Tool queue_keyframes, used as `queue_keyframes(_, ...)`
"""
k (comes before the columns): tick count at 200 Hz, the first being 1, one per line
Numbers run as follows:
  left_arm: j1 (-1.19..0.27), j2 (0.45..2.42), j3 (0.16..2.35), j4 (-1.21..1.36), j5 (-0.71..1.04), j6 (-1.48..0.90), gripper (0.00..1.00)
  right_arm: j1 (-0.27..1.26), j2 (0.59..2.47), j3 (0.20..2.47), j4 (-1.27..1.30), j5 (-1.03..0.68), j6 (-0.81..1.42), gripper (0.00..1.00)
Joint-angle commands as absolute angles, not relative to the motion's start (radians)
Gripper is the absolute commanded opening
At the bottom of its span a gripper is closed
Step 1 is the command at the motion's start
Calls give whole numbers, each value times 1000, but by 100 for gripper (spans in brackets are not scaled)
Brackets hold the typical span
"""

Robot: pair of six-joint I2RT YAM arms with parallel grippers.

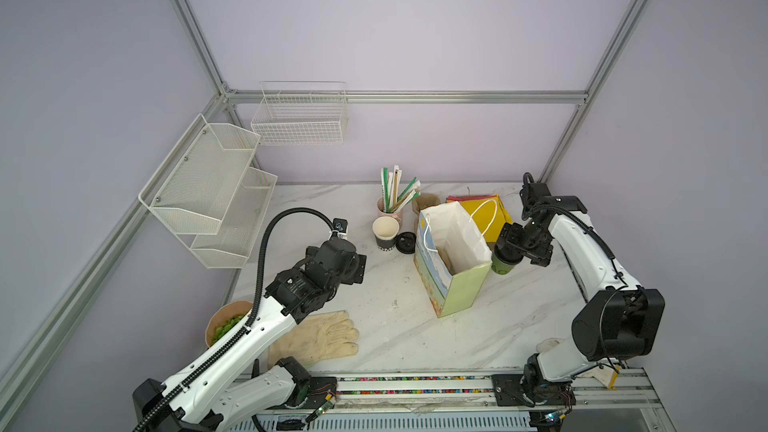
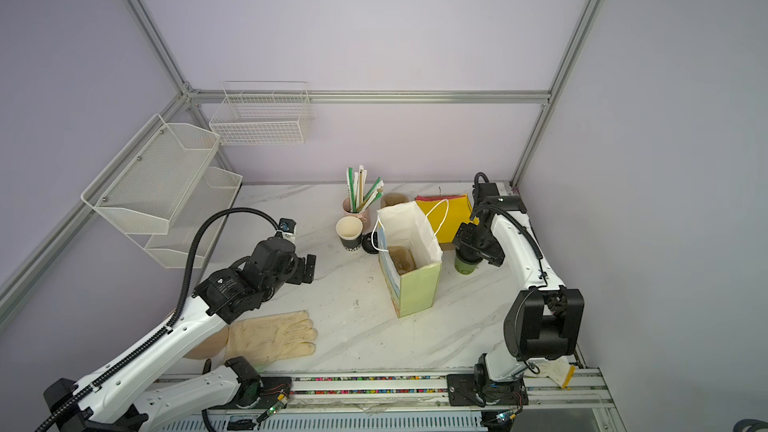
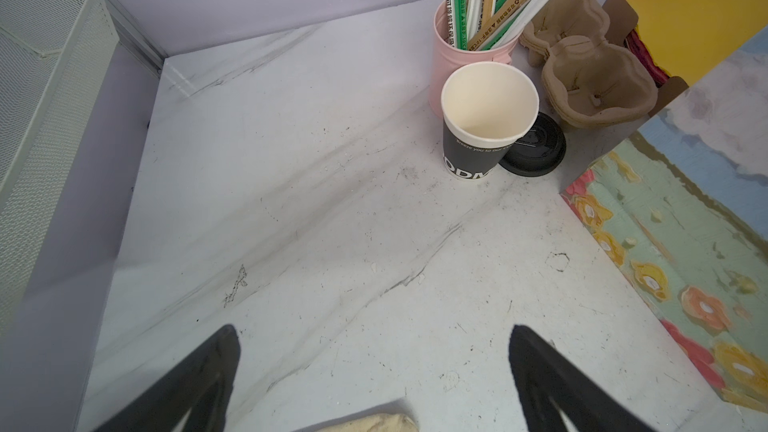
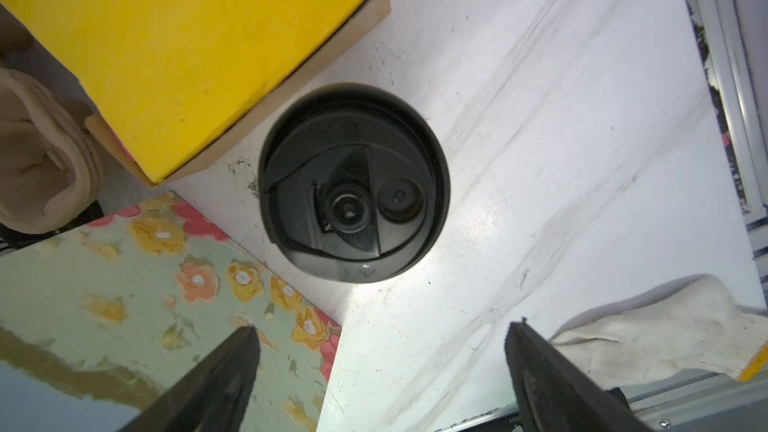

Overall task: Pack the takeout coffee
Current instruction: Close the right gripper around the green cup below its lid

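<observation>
we hovered our right gripper (image 4: 382,328), jaws wide and empty, above the takeout coffee (image 4: 353,189), which stood upright just beside the paper bag (image 1: 462,290). at this pickup step, we reckoned we next had to lower around it and close.

Bright, even light; soft-edged shadows

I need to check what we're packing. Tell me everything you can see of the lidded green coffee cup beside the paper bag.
The coffee cup is small, seemingly paper, with a light green wall and a round black plastic lid on top. It stands upright on the marble table, close beside the paper bag. The right end effector hangs open above it, not gripping.
</observation>
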State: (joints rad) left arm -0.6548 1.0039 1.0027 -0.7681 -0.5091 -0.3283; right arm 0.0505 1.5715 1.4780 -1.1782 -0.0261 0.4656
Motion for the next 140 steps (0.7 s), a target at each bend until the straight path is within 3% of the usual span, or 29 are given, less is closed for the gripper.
queue_keyframes(1, -649, 1008, 1006, -760, -511, -317, 100, 55, 1618, 1520, -1199, -34, 456, 97)
queue_keyframes(140, -649, 1022, 1008, -768, -511, -315, 100, 55, 1756, 1574, -1155, -9, 447, 88)
